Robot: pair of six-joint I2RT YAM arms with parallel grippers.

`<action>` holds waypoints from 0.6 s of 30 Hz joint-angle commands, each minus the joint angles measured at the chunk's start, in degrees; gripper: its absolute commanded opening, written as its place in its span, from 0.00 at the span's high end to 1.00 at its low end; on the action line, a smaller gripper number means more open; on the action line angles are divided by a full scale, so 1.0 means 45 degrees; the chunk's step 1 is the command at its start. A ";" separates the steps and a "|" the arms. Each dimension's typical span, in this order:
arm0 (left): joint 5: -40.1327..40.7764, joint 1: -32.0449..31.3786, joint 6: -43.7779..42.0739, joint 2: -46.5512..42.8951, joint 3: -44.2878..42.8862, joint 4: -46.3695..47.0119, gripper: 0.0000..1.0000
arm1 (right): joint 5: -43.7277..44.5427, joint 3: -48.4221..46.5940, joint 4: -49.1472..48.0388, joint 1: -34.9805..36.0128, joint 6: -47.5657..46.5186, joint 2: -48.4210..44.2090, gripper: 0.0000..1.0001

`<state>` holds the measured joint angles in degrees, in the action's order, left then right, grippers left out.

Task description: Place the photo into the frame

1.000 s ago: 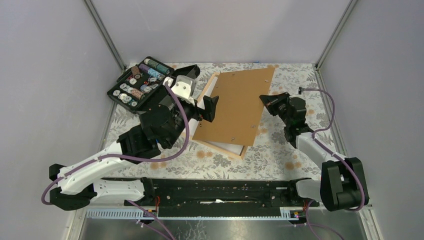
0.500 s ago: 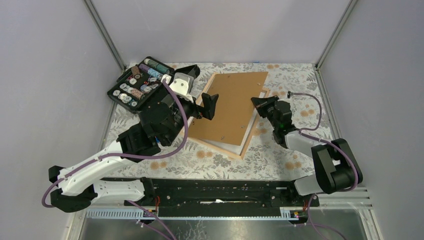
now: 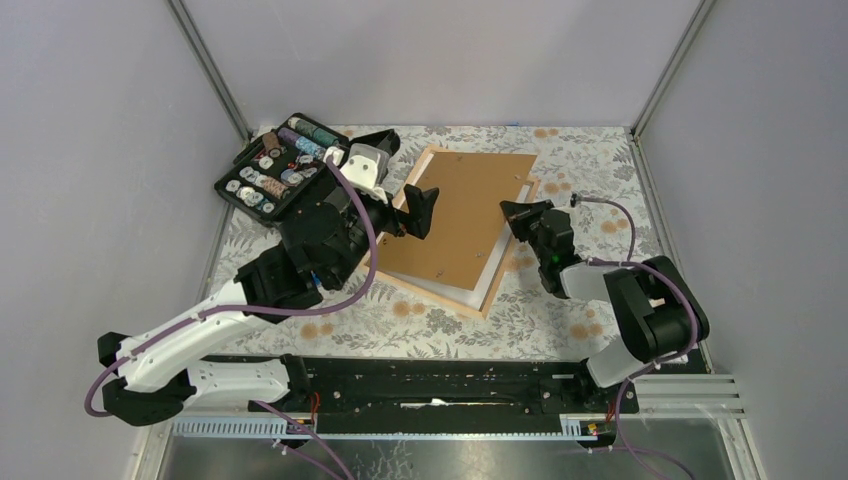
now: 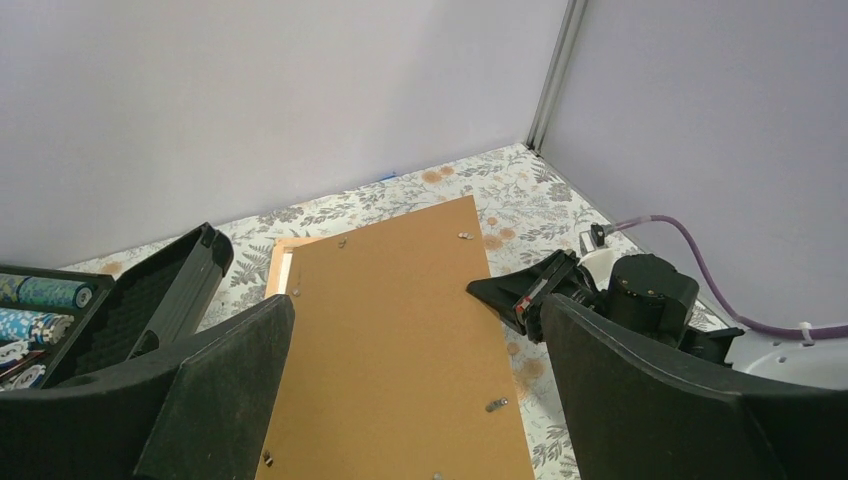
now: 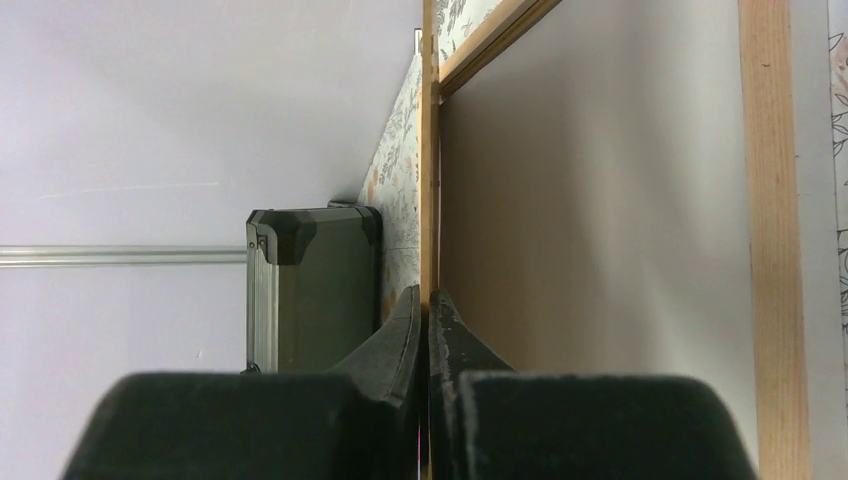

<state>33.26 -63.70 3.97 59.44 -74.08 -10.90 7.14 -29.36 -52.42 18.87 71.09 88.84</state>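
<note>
Right gripper clamped on the board edge, over the frame.
Your frame lies on the table between both arms, the brown board skewed across it, a white sheet showing beneath. Your left gripper hangs spread wide above the board's left side.

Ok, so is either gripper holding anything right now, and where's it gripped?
The right gripper is shut on the brown backing board, pinching its thin right-hand edge about midway along. The left gripper is open, holding nothing.
</note>
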 commanded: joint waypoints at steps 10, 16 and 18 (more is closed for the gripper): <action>-0.0887 0.0526 0.0589 0.0121 -0.0020 0.0061 0.01 | 0.0012 -0.0784 -0.2439 0.0122 0.0645 0.1575 1.00; -0.0969 0.0674 0.0659 0.0058 -0.0016 0.0055 0.01 | -0.1036 -0.1166 -0.1950 0.0108 -0.0086 0.2188 1.00; -0.1043 0.0703 0.0678 0.0050 -0.0010 0.0039 0.01 | -0.1474 -0.1452 -0.1460 0.0082 -0.0442 0.2347 1.00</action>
<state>30.15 -61.01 6.13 60.23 -74.08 -11.09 5.06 -32.42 -58.61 18.96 72.42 98.32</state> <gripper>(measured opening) 0.987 0.029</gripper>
